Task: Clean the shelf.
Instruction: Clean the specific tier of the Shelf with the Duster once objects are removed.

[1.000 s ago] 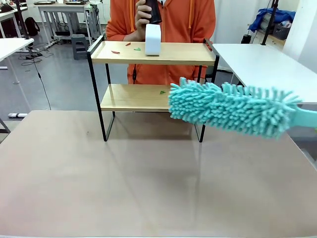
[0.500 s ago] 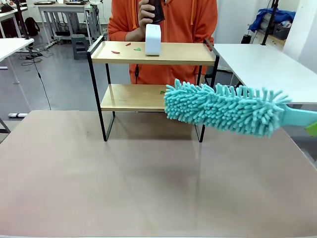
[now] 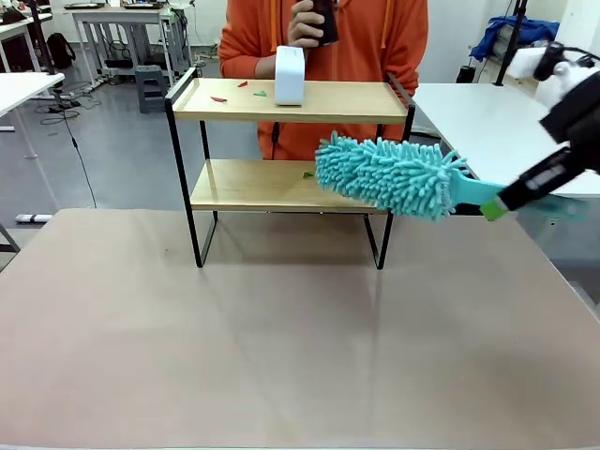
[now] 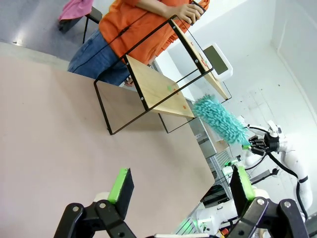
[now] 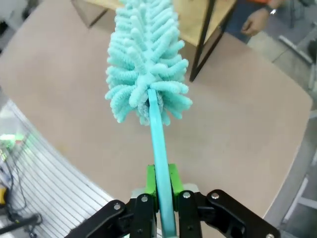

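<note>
Fingers (image 4: 121, 184), L arm: green pads spread wide, nothing betw. them; left gripper (image 4: 182, 184) hangs over the brown tabletop (image 4: 59, 124), well apart from the shelf.
Shelf: two-tier rack, light wood boards in thin black metal frame (image 3: 347, 99); stands at far side of tabletop, in front of a person in an orange hoodie (image 3: 375, 37).
Top board, L end: small red + green scraps (image 3: 218, 98) lie untouched; white rounded box (image 3: 290, 75) upright just right of them.
Hand: person's hand (image 3: 305, 23) holds a dark obj. above the box; it sits further right than 1 s ago.
Lower board: one green scrap (image 3: 307, 174) just beside the duster tip.
Duster: fluffy turquoise microfibre head on turquoise plastic handle (image 3: 389, 176). 1 s ago it loomed large near the camera, right of the rack. Now it's swung in, tip at lower board's R end. Touching wood or not: can't tell.
Fingers (image 5: 173, 179), R arm: pinched narrow on the handle; right gripper (image 5: 159, 181) has come into front view at R edge.
Meaning: approach looks about done and sweeping is prob. next, lower tier first. Nothing cleaned so far; top scraps remain.
</note>
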You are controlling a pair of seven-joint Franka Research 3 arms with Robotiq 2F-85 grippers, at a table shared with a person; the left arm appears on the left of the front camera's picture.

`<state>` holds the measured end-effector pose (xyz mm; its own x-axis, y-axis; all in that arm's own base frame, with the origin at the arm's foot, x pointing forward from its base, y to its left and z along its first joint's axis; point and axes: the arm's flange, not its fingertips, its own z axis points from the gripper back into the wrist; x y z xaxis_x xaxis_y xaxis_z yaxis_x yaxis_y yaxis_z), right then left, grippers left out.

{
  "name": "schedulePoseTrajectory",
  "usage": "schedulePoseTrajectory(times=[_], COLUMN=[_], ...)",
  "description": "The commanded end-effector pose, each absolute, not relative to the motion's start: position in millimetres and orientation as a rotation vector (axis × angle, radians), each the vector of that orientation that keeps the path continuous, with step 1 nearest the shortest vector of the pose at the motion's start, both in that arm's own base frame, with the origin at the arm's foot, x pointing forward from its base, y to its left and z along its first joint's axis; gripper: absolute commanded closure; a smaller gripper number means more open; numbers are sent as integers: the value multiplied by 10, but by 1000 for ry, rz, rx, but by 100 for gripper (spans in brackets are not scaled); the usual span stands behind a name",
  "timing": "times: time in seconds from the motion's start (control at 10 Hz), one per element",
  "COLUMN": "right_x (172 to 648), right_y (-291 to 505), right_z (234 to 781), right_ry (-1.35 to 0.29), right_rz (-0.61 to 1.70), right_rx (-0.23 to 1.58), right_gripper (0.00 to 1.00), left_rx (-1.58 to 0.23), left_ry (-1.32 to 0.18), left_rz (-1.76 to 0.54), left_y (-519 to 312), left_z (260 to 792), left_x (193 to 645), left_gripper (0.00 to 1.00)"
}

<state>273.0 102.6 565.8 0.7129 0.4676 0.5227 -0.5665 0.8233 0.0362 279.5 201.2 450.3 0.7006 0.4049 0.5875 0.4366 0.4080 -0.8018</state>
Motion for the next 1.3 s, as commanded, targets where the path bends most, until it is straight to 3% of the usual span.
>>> schedulePoseTrajectory(times=[0.0, 0.2, 0.5, 1.2], right_x=[2866, 3068, 3267, 3373], right_y=[1191, 1384, 1627, 1884], right_z=[5480, 5289, 5105, 4670], right_ry=[-546, -575, -771, -741], right_rz=[454, 344, 220, 208], right_rx=[196, 140, 122, 92], right_gripper=[87, 87, 87, 87], left_rx=[-1197, -1197, -1197, -1197], left_ry=[-877, -877, -877, -877], left_rz=[-40, -40, -40, -40], left_y=[1984, 1984, 1984, 1984], left_z=[4510, 4510, 4510, 4510], left_x=[2799, 2799, 2799, 2799], left_gripper=[0, 0, 0, 0])
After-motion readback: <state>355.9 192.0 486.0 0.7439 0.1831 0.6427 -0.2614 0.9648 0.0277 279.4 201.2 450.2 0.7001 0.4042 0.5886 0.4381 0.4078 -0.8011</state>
